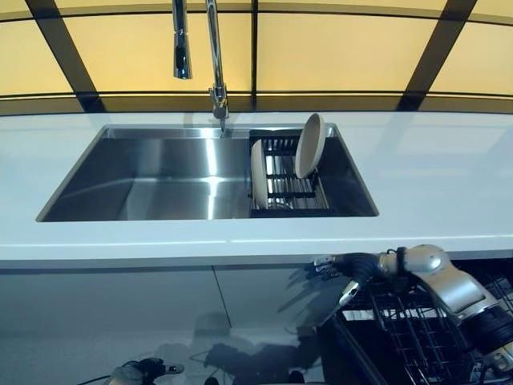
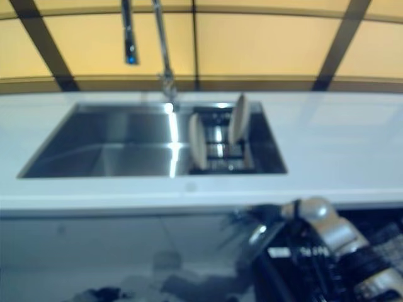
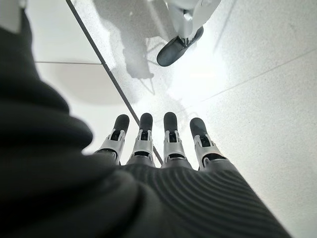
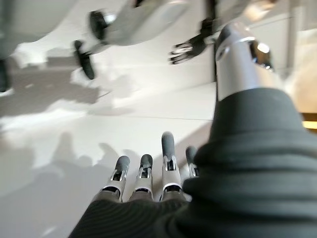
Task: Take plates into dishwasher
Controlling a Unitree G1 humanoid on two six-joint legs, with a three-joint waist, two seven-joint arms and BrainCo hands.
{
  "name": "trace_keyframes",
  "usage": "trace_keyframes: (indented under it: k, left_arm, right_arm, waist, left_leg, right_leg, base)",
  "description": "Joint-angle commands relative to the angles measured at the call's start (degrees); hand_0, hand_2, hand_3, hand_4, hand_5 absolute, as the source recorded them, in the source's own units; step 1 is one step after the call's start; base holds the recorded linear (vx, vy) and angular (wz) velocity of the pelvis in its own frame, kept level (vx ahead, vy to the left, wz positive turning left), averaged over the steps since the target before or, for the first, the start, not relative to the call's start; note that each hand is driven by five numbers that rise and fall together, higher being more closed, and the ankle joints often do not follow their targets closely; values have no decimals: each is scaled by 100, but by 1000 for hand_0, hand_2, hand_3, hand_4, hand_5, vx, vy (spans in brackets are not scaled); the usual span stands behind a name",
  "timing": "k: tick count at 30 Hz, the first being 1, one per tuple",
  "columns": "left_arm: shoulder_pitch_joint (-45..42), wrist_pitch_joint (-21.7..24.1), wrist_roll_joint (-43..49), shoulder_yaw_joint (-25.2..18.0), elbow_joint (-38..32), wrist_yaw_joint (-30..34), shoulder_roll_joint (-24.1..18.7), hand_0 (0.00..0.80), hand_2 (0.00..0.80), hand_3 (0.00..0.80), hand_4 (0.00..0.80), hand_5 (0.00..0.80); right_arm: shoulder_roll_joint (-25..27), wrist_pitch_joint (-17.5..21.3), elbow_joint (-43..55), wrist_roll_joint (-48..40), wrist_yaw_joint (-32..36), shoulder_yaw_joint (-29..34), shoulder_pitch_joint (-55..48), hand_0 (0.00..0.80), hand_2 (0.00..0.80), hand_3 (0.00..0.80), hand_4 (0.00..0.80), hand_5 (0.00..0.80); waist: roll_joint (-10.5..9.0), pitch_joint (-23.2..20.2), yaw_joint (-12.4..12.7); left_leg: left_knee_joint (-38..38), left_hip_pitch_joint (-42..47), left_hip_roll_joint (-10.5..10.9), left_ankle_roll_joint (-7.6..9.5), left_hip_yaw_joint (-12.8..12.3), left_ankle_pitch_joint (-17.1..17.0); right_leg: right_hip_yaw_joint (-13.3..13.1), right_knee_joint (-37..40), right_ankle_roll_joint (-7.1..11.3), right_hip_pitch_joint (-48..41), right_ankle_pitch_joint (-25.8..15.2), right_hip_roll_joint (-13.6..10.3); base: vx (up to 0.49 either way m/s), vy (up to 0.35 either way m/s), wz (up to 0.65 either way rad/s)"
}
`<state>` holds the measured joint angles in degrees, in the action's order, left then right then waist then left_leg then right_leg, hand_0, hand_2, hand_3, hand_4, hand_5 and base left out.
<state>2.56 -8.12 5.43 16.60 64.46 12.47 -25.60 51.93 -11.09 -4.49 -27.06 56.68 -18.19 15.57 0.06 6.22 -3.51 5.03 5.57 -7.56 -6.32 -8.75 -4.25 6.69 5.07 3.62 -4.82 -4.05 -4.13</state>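
Observation:
Two cream plates stand on edge in a black dish rack (image 1: 290,192) at the right end of the steel sink (image 1: 160,176). One plate (image 1: 309,145) leans at the rack's back right; the other (image 1: 259,174) stands at its left side. My right hand (image 1: 333,269) is below the counter's front edge, at the far left corner of the dishwasher's black wire rack (image 1: 417,329). Its fingers (image 4: 143,176) are straight and hold nothing. My left hand (image 1: 140,371) hangs low at the bottom left, with straight, empty fingers (image 3: 171,134) pointing at the floor.
A tall tap (image 1: 215,56) with a hanging spray head (image 1: 182,48) rises behind the sink. The white counter (image 1: 433,172) runs along both sides of the sink. White cabinet fronts (image 1: 120,297) lie under it, left of the open dishwasher.

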Motion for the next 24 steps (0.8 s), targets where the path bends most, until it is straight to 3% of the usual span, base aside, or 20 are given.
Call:
trace_keyframes:
  k: [1, 3, 8, 14, 18, 22, 24]
  left_arm:
    - [221, 158, 120, 76, 211, 207, -341, 0, 0, 0, 0, 0]
    - [220, 219, 175, 110, 230, 222, -298, 0, 0, 0, 0, 0]
    - [314, 397, 98, 339, 453, 194, -178, 0, 0, 0, 0, 0]
    - [425, 406, -108, 606, 738, 155, -53, 0, 0, 0, 0, 0]
    - [410, 358, -213, 765, 846, 89, 3, 0, 0, 0, 0, 0]
    - [457, 135, -291, 798, 817, -89, 82, 0, 0, 0, 0, 0]
    - [476, 59, -374, 776, 813, -141, 81, 0, 0, 0, 0, 0]
  right_arm:
    - [-160, 22, -486, -2238, -291, 989, 1074, 0, 0, 0, 0, 0]
    - [-310, -85, -608, -2982, -736, 1427, 1327, 0, 0, 0, 0, 0]
    - [-155, 173, -1250, -4566, -2584, 2046, 2337, 0, 0, 0, 0, 0]
    - [251, 536, -2012, -5628, -4223, 2076, 3546, 0, 0, 0, 0, 0]
    - [435, 1161, -2363, -5577, -5341, 1843, 4195, 0, 0, 0, 0, 0]
    - [642, 1060, -2750, -4445, -6437, 1298, 4936, 0, 0, 0, 0, 0]
    - [785, 903, -3103, -3969, -6811, 808, 5355, 0, 0, 0, 0, 0]
  waist:
    - [-252, -107, 115]
    - [-244, -165, 142]
    - [-206, -297, 214]
    - [-198, -411, 302]
    - [-224, -476, 370]
    - [-270, -501, 437]
    - [-364, -492, 427]
  left_leg:
    - [-129, 141, -111, 68, 311, 351]
    - [-123, 193, -110, 67, 334, 411]
    - [-161, 230, -104, 49, 385, 462]
    - [-150, 249, -80, 4, 455, 465]
    - [-110, 242, -62, -7, 505, 420]
    - [-149, 195, -56, -37, 551, 400]
    - [-540, 110, -89, -59, 445, 499]
  right_leg:
    - [2, -547, 508, 26, 323, -550]
    - [13, -522, 525, -38, 359, -554]
    - [47, -494, 518, -135, 385, -558]
    - [100, -406, 491, -265, 397, -558]
    - [134, -357, 468, -318, 389, -546]
    - [191, -326, 412, -358, 412, -507]
    - [164, -405, 333, -314, 446, -504]
  base:
    - [70, -8, -3]
    - [74, -8, -3]
    - [41, 15, -3]
    - [37, 35, 2]
    - [22, 10, 1]
    - [11, -11, 5]
    - [0, 0, 0]
